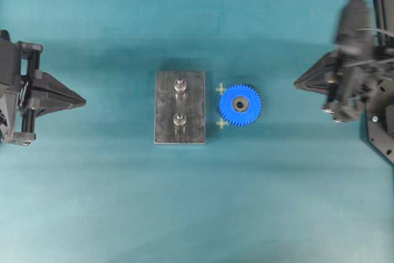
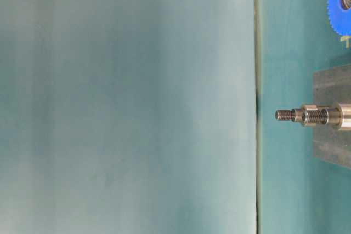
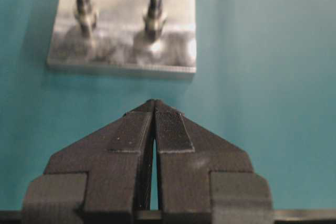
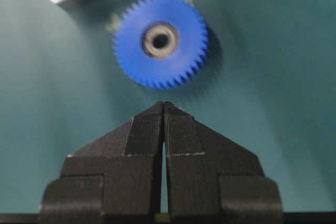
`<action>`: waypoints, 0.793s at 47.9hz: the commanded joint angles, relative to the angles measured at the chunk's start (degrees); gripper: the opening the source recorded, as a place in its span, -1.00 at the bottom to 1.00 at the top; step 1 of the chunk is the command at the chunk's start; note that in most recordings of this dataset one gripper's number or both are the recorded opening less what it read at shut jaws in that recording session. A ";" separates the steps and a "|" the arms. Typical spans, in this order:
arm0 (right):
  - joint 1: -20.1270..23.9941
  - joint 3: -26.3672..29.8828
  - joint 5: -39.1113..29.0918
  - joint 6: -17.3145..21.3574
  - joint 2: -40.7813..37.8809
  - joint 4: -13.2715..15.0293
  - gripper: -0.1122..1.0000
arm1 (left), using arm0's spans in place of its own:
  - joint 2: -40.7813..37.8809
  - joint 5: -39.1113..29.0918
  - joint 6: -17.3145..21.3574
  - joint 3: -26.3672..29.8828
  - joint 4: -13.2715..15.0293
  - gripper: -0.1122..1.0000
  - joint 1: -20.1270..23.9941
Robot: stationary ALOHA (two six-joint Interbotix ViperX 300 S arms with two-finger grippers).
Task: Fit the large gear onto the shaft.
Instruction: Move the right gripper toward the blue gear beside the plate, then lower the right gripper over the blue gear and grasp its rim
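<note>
The right tool point(image 4: 164, 103) is pinched fully together and holds nothing, its tip pointing at the large gear point(image 4: 160, 40) but apart from it; the left tool point(image 3: 154, 101) is likewise closed and empty, facing the grey plate point(image 3: 123, 51) from a distance; the gear lies flat on the tabletop point(image 1: 197, 214) just beside the plate's right edge, not yet on either shaft point(image 1: 180, 84). Judged risks: closed fingers would shove the gear instead of gripping it; a tilted gear could jam on the shaft; nudging the plate would spoil alignment.
</note>
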State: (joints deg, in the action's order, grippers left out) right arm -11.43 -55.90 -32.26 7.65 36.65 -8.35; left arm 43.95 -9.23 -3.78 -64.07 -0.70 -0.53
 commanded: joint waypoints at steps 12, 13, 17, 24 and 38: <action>-2.37 9.84 -5.45 -1.23 -14.50 1.49 -0.57 | -0.97 -0.79 -0.09 1.58 -0.18 -0.80 0.18; -2.37 10.46 -5.98 -1.49 -15.47 1.85 -0.49 | -0.97 -0.79 -0.09 1.67 -0.18 -0.80 0.18; -2.46 12.92 -7.38 -2.64 -19.16 3.08 -0.11 | -1.14 -0.79 -0.09 1.76 -0.18 -0.80 0.18; -2.55 15.56 -7.82 -3.16 -24.79 3.08 0.68 | -1.32 -0.79 -0.09 1.85 -0.18 -0.80 0.18; -2.55 18.19 -7.65 -3.34 -31.46 3.16 0.86 | -1.41 -0.70 -0.09 1.93 -0.18 -0.80 0.18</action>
State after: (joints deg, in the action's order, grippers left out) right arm -13.80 -39.55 -39.90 4.92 5.71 -5.27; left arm 42.63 -10.28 -3.87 -63.72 -0.79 -0.44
